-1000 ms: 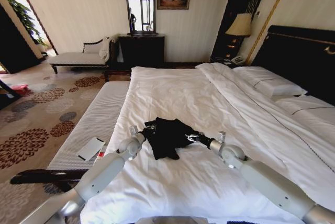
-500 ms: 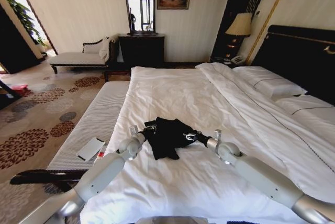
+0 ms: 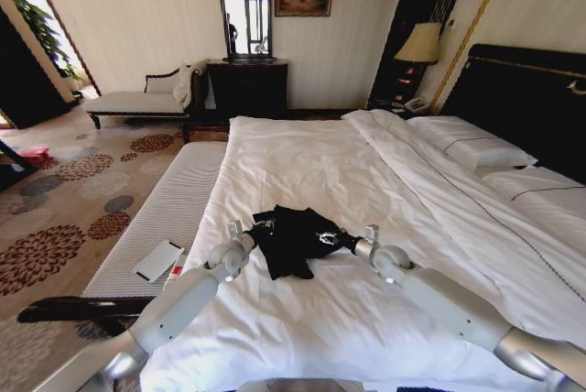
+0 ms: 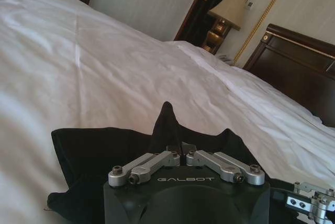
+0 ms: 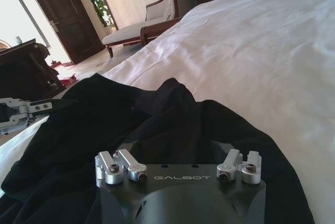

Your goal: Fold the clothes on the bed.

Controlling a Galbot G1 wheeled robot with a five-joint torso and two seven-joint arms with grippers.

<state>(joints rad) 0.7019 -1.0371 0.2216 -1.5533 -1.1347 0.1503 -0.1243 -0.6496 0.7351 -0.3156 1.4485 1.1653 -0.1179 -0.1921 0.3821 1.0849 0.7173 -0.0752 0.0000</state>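
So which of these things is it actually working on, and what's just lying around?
In the job:
black T-shirt
bed
left gripper and right gripper, both at the shirt

Lying about:
padded bench
white card on it
lamp
chaise longue

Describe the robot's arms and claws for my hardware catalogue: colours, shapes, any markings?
In the head view both arms are smooth, rounded, glossy silver-grey tubes with ball-like wrist joints. The left claw and right claw are small dark units with bright metal parts. In the wrist views each claw sits on a black block lettered GALBOT in white, with silver linkage bars fastened by dark screws. No loose cables show.
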